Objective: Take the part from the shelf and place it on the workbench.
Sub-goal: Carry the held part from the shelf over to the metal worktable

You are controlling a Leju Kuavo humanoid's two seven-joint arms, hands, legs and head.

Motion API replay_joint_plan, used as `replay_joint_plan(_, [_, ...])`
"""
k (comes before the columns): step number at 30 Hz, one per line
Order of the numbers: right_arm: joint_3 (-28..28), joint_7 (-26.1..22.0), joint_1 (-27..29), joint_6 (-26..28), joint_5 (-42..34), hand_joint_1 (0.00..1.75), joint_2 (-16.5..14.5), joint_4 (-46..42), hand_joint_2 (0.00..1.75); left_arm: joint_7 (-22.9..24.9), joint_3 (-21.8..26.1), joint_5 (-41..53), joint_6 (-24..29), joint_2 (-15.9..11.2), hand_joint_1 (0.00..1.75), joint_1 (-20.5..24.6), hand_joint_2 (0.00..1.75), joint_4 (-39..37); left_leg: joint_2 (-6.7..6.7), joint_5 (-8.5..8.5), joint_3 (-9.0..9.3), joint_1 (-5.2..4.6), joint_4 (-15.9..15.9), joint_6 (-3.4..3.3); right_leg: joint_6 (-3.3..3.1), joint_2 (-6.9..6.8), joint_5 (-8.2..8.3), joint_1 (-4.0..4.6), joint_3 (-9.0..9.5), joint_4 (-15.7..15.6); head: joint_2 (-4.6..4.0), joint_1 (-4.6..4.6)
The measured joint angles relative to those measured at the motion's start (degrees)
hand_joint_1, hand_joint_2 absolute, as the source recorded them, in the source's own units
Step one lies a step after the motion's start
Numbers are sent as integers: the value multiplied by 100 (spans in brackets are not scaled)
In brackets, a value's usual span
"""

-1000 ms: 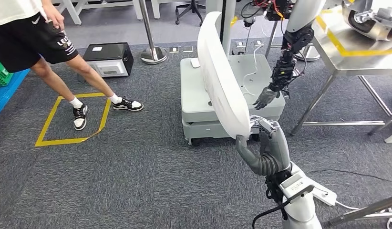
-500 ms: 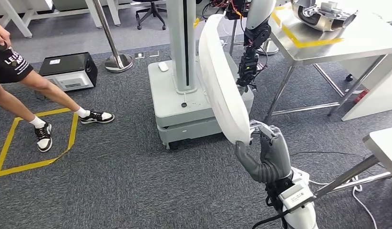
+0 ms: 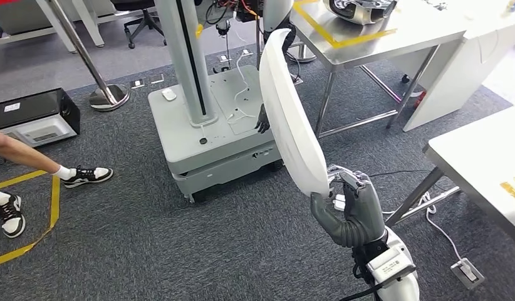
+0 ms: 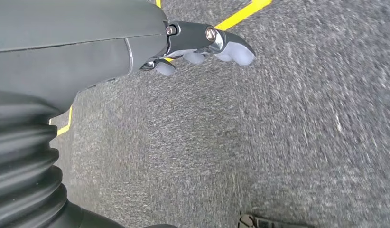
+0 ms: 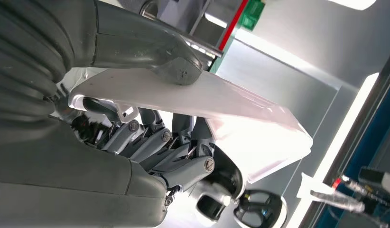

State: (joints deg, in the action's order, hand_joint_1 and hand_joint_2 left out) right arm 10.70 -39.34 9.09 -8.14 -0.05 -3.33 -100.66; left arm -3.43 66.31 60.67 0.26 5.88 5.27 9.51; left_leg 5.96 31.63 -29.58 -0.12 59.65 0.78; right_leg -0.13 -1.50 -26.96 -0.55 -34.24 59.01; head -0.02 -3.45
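The right hand (image 3: 352, 204) grips the white part (image 3: 291, 116) by its lower end, long axis rising upright, with the counter (image 3: 487, 157) to its right.

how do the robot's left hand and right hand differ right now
The right hand grips the lower end of the white part; the left hand holds nothing. The right hand is raised in front of the body with the part standing nearly upright, whereas the left hand hangs over the grey carpet. The right hand's fingers wrap the part's edge; the left hand's are extended open. Both have grey fingers.
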Motion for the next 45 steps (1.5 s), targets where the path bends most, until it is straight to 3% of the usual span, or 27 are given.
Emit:
replay_joint_plan(1, [-2, 2, -2, -5, -1, 175, -11, -6, 175, 0, 0, 0, -1, 4, 0, -3, 175, -1, -172, 120, -71, 14, 179, 31, -34, 57, 23, -17, 5, -18, 0, 4])
replay_joint_plan(3, [-4, 27, -10, -39, -21, 175, -27, -11, 175, 0, 0, -3, -2, 8, 0, -28, 175, -2, -503, 490, -367, 31, 853, 62, -68, 186, 44, -30, 2, -25, 0, 14])
replay_joint_plan(5, [-8, 62, -12, -98, -55, 175, -30, 5, 175, -5, 0, -30, -14, 7, 0, -60, 175, -5, -575, 691, -662, 36, 1454, 67, -74, 346, 49, -28, -6, -20, 0, 15])
replay_joint_plan(6, [-10, 70, -12, -121, -63, 175, -30, 16, 175, -11, 0, -50, -25, 8, 0, -70, 175, -9, -582, 627, -701, 39, 1491, 62, -71, 427, 51, -29, -7, -15, 0, 15])
replay_joint_plan(8, [-12, 51, -15, -137, -57, 175, -30, 28, 175, -22, 0, -91, -52, 12, 0, -77, 175, -15, -662, 221, -486, 59, 926, 42, -54, 586, 56, -35, -7, 0, 0, 15])
replay_joint_plan(10, [-13, 40, -26, -133, -52, 175, -30, 27, 175, -27, 0, -105, -65, 14, 0, -82, 175, -20, -962, -85, -207, 88, 212, 24, 4, 733, 68, -35, -33, 23, 0, 16])
replay_joint_plan(12, [-13, 68, -38, -129, -61, 175, -28, 27, 175, -34, 0, -127, -62, 14, 0, -90, 175, -22, -1117, -130, -128, 79, -28, -17, 95, 863, 101, -40, -70, 10, 0, 16])
replay_joint_plan(14, [-13, 96, -44, -122, -56, 175, -25, 28, 175, -9, 2, -173, -42, 8, 0, -92, 175, -22, -965, -177, -108, 67, -59, -106, 179, 938, 145, -58, -102, -20, 0, 15])
replay_joint_plan(16, [-7, 126, -86, -112, -61, 175, -21, 36, 175, 33, 4, -212, -20, -3, 0, -103, 175, -23, -805, -235, -95, 72, -105, -200, 217, 688, 9, -35, -224, 186, 0, -7])
replay_joint_plan(18, [9, 178, -191, -110, -112, 175, -20, 69, 175, 53, 11, -259, -13, -20, 0, -136, 175, -22, -630, -259, -115, 51, -120, -251, 222, 328, -360, -6, -518, 829, 0, -30])
replay_joint_plan(20, [20, 222, -277, -109, -152, 175, -21, 117, 175, 72, 17, -296, -13, -44, 0, -165, 175, -22, -443, -257, -138, 21, -110, -267, 229, 212, -634, -7, -804, 1502, 0, -31])
replay_joint_plan(21, [22, 236, -298, -109, -163, 175, -21, 133, 175, 81, 17, -297, -13, -53, 0, -169, 175, -22, -357, -254, -146, 9, -103, -273, 225, 191, -632, -7, -817, 1592, 0, -31])
replay_joint_plan(22, [22, 253, -315, -108, -178, 175, -21, 144, 175, 87, 17, -286, -13, -59, 0, -166, 175, -22, -278, -250, -151, 1, -96, -276, 214, 169, -534, -4, -710, 1449, 0, -32])
replay_joint_plan(23, [22, 277, -336, -107, -202, 175, -21, 148, 175, 88, 17, -275, -13, -61, 0, -159, 175, -22, -206, -243, -151, -4, -86, -275, 195, 117, -373, 3, -494, 1099, 0, -32])
replay_joint_plan(25, [22, 345, -406, -111, -260, 175, -22, 149, 175, 74, 17, -262, -9, -58, 0, -143, 175, -22, -86, -220, -138, -27, -68, -254, 122, -151, -133, 48, -47, 308, 0, -27])
replay_joint_plan(27, [21, 401, -475, -119, -301, 175, -26, 152, 175, 51, 17, -264, -3, -55, 0, -121, 175, -22, 17, -203, -118, -39, -63, -201, 52, -299, -74, 96, 111, -19, 0, -17])
replay_joint_plan(29, [18, 420, -502, -122, -311, 175, -28, 154, 175, 38, 17, -267, 0, -55, 0, -98, 175, -21, 125, -192, -99, -36, -77, -144, 2, -167, -30, 90, 101, -50, 0, -13])
replay_joint_plan(30, [15, 417, -507, -121, -301, 175, -31, 153, 175, 39, 17, -257, 1, -54, 0, -90, 175, -20, 77, -159, -102, -31, -52, -110, -24, -102, 0, 67, 110, -85, 0, -7])
replay_joint_plan(32, [13, 397, -511, -119, -248, 175, -50, 152, 175, 64, 17, -204, 14, -46, 0, -89, 175, -20, -225, 74, -233, -6, 281, -41, -75, 30, 64, 9, 128, -151, 0, 16])
replay_joint_plan(33, [11, 385, -505, -117, -220, 175, -61, 151, 175, 77, 17, -174, 23, -41, 0, -93, 175, -21, -414, 260, -370, 17, 612, -9, -88, 94, 76, 3, 121, -157, 0, 28])
replay_joint_plan(35, [10, 369, -467, -119, -195, 175, -75, 154, 175, 61, 17, -163, 39, -38, 0, -112, 175, -22, -554, 546, -677, 49, 1295, 31, -94, 245, 88, -4, 96, -145, 0, 34])
replay_joint_plan(36, [9, 363, -444, -125, -193, 175, -75, 158, 175, 36, 17, -175, 42, -37, 0, -121, 175, -22, -568, 552, -751, 61, 1449, 46, -89, 327, 91, -8, 87, -135, 0, 33])
replay_joint_plan(38, [6, 338, -427, -156, -185, 175, -76, 174, 175, -2, 17, -198, 42, -35, 0, -125, 175, -22, -605, 245, -595, 89, 1101, 68, -60, 486, 96, -31, 80, -108, 0, 33])
replay_joint_plan(40, [4, 303, -441, -196, -150, 175, -84, 184, 175, 20, 17, -185, 43, -25, 0, -116, 175, -24, -825, -89, -255, 127, 341, 94, 8, 631, 89, -54, 57, -61, 0, 42])
replay_joint_plan(42, [3, 292, -462, -209, -125, 175, -101, 184, 175, 78, 16, -167, 48, -10, 0, -108, 175, -27, -984, -171, -103, 132, -31, 57, 105, 761, 106, -63, 8, -37, 0, 53])
replay_joint_plan(44, [-8, 310, -473, -211, -136, 175, -111, 186, 175, 127, 16, -163, 58, 0, 0, -98, 175, -29, -898, -185, -95, 107, -44, -46, 200, 882, 158, -81, -32, -70, 0, 58])
replay_joint_plan(45, [-23, 325, -474, -213, -149, 175, -112, 190, 175, 137, 17, -165, 63, 7, 0, -89, 175, -28, -833, -208, -90, 104, -58, -98, 231, 859, 158, -87, -53, -63, 0, 58])
